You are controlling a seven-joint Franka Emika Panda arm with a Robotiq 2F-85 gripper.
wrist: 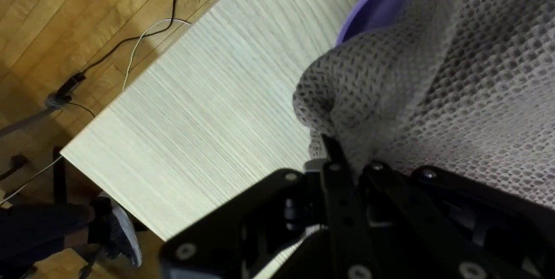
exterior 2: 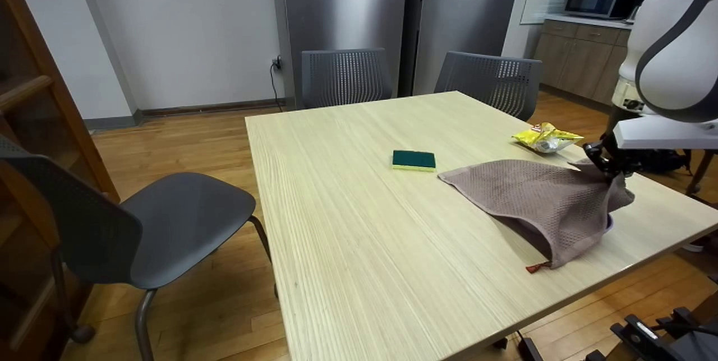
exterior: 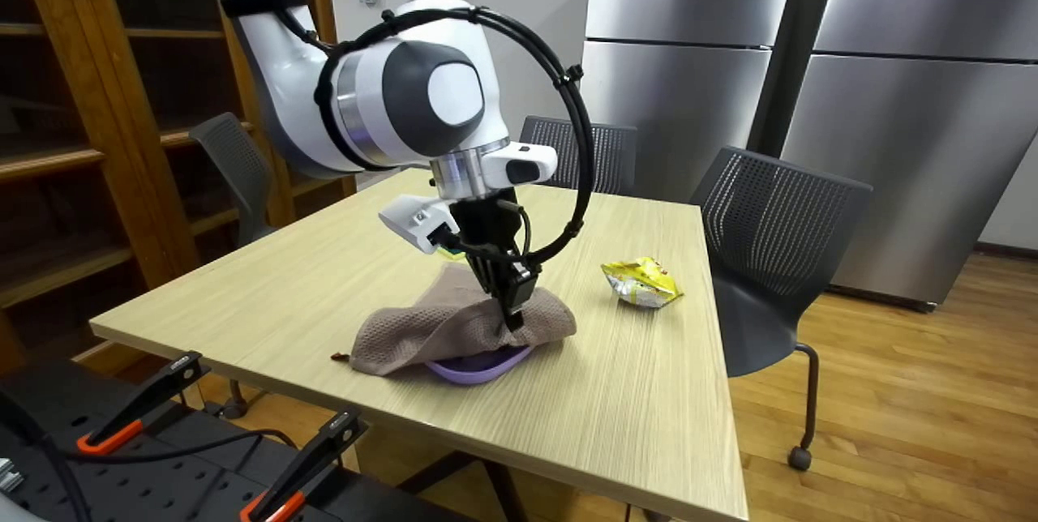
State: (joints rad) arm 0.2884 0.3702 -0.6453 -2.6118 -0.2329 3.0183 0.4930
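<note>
A grey-brown waffle-weave towel lies draped over a purple bowl on the table. My gripper points down at the towel, with its fingers close together and a fold of cloth between them. In an exterior view the towel is gathered up towards my gripper, and only a sliver of the bowl shows. In the wrist view the towel runs into the jaws. Part of the bowl's rim shows beside the towel; the rest is hidden.
A yellow snack bag stands on the table near the towel. A green and yellow sponge lies beyond the towel's corner. Chairs stand around the table edges. Black and orange clamps are at the robot's base.
</note>
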